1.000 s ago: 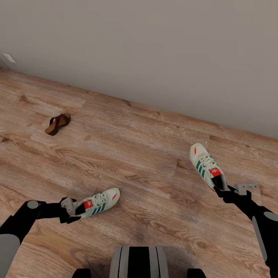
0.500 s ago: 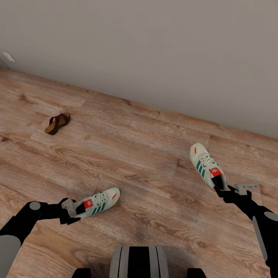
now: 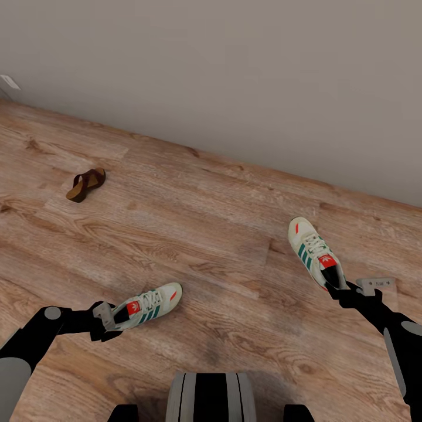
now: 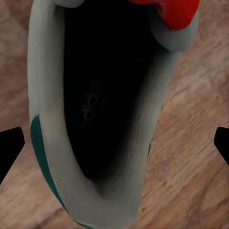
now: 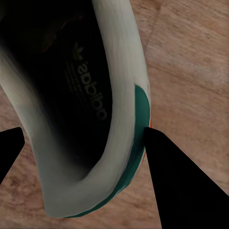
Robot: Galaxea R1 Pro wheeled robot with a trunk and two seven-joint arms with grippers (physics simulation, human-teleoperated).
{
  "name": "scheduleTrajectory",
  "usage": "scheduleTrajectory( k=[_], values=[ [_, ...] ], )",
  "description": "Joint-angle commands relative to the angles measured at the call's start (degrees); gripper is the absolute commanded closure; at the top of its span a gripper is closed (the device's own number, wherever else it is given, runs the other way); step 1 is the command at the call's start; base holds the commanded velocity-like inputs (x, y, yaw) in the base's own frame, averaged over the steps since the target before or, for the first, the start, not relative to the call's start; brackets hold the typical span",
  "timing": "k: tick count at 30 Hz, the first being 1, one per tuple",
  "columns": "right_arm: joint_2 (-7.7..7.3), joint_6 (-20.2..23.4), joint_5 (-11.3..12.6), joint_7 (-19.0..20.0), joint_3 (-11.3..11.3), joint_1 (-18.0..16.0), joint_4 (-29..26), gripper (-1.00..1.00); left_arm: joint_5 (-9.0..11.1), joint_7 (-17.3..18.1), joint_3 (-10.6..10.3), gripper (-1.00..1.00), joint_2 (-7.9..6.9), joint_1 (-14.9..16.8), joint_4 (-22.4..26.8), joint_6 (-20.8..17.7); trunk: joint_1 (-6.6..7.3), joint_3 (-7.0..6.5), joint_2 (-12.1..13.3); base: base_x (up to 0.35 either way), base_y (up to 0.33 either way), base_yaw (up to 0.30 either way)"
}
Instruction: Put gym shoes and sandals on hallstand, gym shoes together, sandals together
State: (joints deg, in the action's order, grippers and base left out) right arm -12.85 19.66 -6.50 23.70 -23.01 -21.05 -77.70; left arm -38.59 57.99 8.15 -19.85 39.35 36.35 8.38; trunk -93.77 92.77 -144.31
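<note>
- Left gym shoe (image 3: 149, 304): lies on the wood-plank corridor floor (image 3: 211, 234) at about 7 o'clock in the head view, toe toward 2 o'clock. The left gripper (image 3: 109, 321) sits at its heel; in the left wrist view the fingertips (image 4: 10, 148) stand wide on either side of the heel collar (image 4: 100, 200), clear of it, so this claw is spread and not yet grasping.
- Right gym shoe (image 3: 314, 252): lies at about 4 o'clock, toe toward 11 o'clock. The right gripper (image 3: 336, 288) is at its heel; in the right wrist view one finger (image 5: 181, 186) touches the green heel panel (image 5: 138, 119) and the other stands just off the far side. Whether it has clamped cannot be told.
- Handling, as judged: each sneaker looks light, with a padded collar that yields and a stiffer heel counter. The heel wall, pinched across, is the sound hold; a grip on the soft rim alone may fold or slip.
- Sandal (image 3: 85, 184): one dark-brown sandal at about 10 o'clock, well apart from both sneakers.
- Room: bare floor lies between the shoes; the grey wall (image 3: 234, 82) bounds the far side from 9 to 3 o'clock. The robot's base (image 3: 211, 398) lies at 6 o'clock.
</note>
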Motion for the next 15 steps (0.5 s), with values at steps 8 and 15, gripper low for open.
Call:
scheduleTrajectory(
  k=[8,15],
  values=[
    [0.02,0.21,-0.53,0.47,-0.13,-0.04,-0.08,1.00,-3.99,0.14,0.37,-1.00,-0.03,0.02,0.08,0.40,0.01,0.04,-0.01,0.000,0.000,0.000],
    [0.02,0.21,-0.54,0.47,-0.15,-0.04,-0.08,1.00,-4.97,-3.01,0.37,-1.00,-0.06,-0.05,0.05,0.40,0.01,0.04,-0.01,0.000,0.000,0.000]
  ],
)
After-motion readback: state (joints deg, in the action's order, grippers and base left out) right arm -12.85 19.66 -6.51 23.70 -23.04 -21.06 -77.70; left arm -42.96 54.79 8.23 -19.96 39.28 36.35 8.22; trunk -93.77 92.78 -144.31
